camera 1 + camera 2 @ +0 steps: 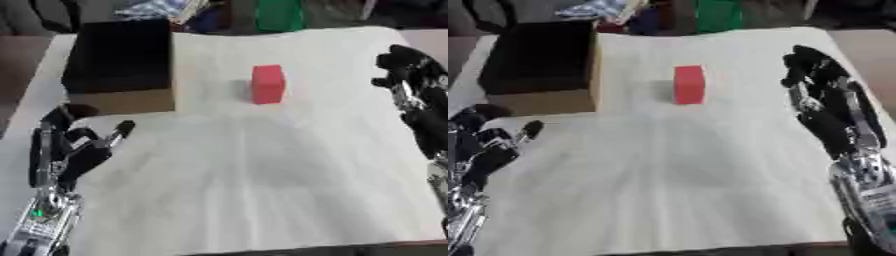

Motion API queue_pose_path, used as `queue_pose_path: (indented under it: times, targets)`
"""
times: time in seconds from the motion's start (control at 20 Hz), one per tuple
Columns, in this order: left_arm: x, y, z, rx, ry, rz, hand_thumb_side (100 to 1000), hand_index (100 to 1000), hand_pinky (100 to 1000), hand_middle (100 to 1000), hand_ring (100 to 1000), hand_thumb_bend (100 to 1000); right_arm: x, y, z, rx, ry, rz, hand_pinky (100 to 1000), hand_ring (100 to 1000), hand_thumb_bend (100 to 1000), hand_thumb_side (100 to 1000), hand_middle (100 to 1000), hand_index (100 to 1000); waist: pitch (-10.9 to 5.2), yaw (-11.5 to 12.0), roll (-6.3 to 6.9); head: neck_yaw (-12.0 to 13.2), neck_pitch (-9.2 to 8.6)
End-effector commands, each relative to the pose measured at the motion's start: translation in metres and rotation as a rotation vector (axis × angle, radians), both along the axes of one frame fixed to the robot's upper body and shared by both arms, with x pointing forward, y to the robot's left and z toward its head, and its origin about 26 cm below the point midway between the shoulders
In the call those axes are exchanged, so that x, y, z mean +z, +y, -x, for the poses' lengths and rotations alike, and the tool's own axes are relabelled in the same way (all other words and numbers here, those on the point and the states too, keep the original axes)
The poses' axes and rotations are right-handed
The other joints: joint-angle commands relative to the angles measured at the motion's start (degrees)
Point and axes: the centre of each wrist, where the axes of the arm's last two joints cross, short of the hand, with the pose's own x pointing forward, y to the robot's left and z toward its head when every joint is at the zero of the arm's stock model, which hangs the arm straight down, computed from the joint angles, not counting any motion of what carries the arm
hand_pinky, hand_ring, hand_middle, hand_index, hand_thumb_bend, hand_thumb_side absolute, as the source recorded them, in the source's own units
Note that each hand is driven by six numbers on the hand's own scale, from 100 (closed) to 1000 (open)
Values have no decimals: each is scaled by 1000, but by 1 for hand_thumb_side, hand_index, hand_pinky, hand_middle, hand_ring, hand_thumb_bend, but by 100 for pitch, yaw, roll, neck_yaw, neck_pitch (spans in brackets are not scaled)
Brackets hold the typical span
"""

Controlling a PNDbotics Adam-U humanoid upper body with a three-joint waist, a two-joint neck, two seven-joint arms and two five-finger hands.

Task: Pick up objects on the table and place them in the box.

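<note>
Red block (268, 84) mid-bench, prob. light & stiff; pinch its flat sides. Right hand (820, 82) released, left hand (74, 145) too.

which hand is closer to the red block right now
Right. The right hand is level with the red block, off to its right; the left hand sits lower left, below the box.
</note>
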Motion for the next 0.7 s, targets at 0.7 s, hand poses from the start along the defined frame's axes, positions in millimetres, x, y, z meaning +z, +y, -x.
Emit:
queue_pose_path:
  times: [0.7]
  targets:
    - [8,1,-1,8,-18,2,194,505,350,535,659,815,16,-7,-1,17,-35,86,777,883,100,417,769,874,-81,23,-31,-21,11]
